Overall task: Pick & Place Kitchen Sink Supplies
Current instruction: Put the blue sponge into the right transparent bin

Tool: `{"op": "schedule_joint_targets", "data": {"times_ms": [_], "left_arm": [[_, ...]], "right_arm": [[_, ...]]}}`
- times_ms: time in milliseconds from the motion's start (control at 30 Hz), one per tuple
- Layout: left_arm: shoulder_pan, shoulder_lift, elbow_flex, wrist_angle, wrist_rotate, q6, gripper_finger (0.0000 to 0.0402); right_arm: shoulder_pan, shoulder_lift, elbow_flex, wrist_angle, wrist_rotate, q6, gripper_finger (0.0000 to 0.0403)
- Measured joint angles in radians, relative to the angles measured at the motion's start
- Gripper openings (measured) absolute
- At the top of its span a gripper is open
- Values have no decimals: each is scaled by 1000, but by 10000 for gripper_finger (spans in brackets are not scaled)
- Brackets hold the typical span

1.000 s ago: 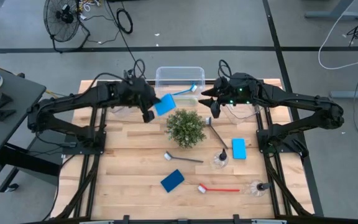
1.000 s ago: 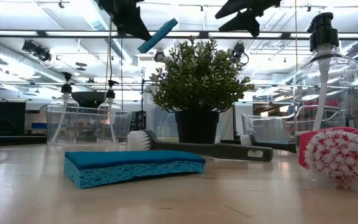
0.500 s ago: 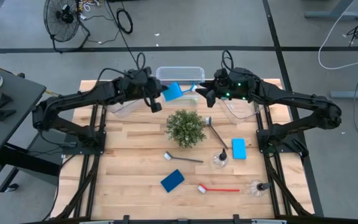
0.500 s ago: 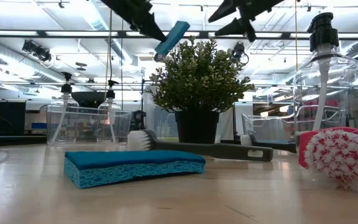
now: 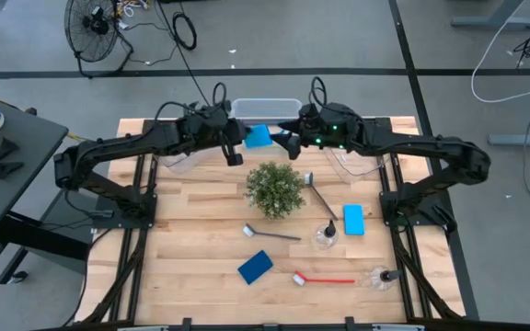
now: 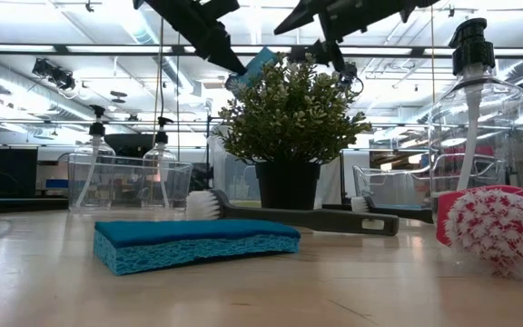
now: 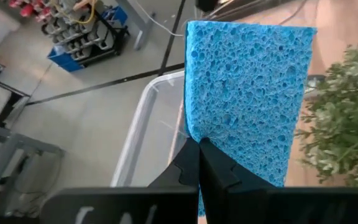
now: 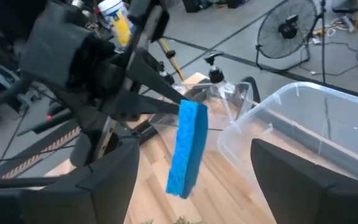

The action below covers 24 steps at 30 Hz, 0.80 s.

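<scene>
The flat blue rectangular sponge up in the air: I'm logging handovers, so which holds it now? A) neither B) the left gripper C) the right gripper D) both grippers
B: the left gripper is shut on the flat blue rectangular sponge, while the right gripper stands open just short of it.

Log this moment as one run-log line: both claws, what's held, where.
left claw: shut on blue sponge, by the clear bin | right claw: open, facing the sponge, nothing held | handover: not yet
</scene>
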Motion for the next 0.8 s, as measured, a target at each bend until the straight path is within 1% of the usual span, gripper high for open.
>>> {"op": "schedule_joint_targets", "data": {"times_ms": [100,200,333,433,667,800], "left_arm": [[0,0,0,-4,-8,40,0],[0,0,0,-1,-29,55,0],[1,0,0,2,-80,64,0],[1,0,0,8,-100,66,0],[-1,0,0,67,-134,66,0],[0,0,0,102,-134,65,0]], "right_arm": [[0,21,0,36,11,1,311],[0,37,0,59,50,-12,311],[-1,56,0,75,111,-107,311],[-2,72,-1,106,117,-170,311],[-3,109,-1,102,114,-203,311],[-2,118,-1,106,144,-220,311]]}}
